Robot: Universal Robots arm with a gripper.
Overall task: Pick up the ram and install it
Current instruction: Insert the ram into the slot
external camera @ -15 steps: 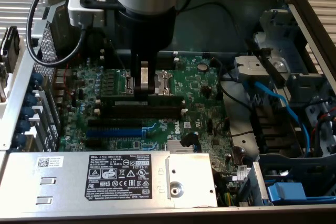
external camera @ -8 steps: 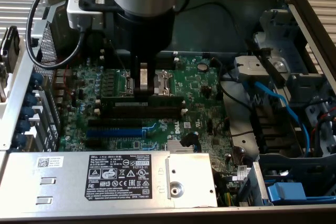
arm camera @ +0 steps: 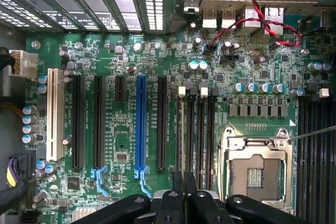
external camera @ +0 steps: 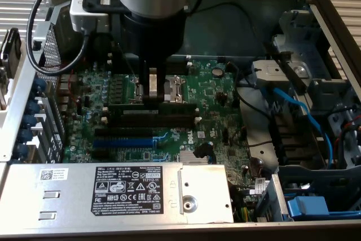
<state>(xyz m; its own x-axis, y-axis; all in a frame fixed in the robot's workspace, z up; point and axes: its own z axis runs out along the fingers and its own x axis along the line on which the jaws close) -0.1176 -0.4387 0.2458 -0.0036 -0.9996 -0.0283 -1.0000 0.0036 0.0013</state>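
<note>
1. Nearest, a grey metal cover (external camera: 113, 187) with a white printed label spans the front of the open computer case.
2. Just beyond it lies the green motherboard (external camera: 217, 91). On it is a blue slot (external camera: 124, 141), with long black slots (external camera: 158, 121) lying parallel to it on its far side.
3. The ram (external camera: 121, 106) lies lengthwise along the farthest of these black slots, directly under the tool. I cannot tell whether it is pushed fully home.
4. The gripper (external camera: 153, 99) comes straight down on the ram's middle. Its fingers are pressed nearly together, pinching the stick's upper edge. In the wrist view the gripper (arm camera: 185, 184) sits over the black slots with white end clips.
5. Just past the fingers is the silver processor socket (external camera: 175, 90), close beside the work.
6. Toward the exterior view's right, blue cables (external camera: 299, 108) run over grey drive brackets, well apart from the ram.
7. Farthest, at the exterior view's left, a black cable (external camera: 34, 32) loops from the arm over the case wall.
</note>
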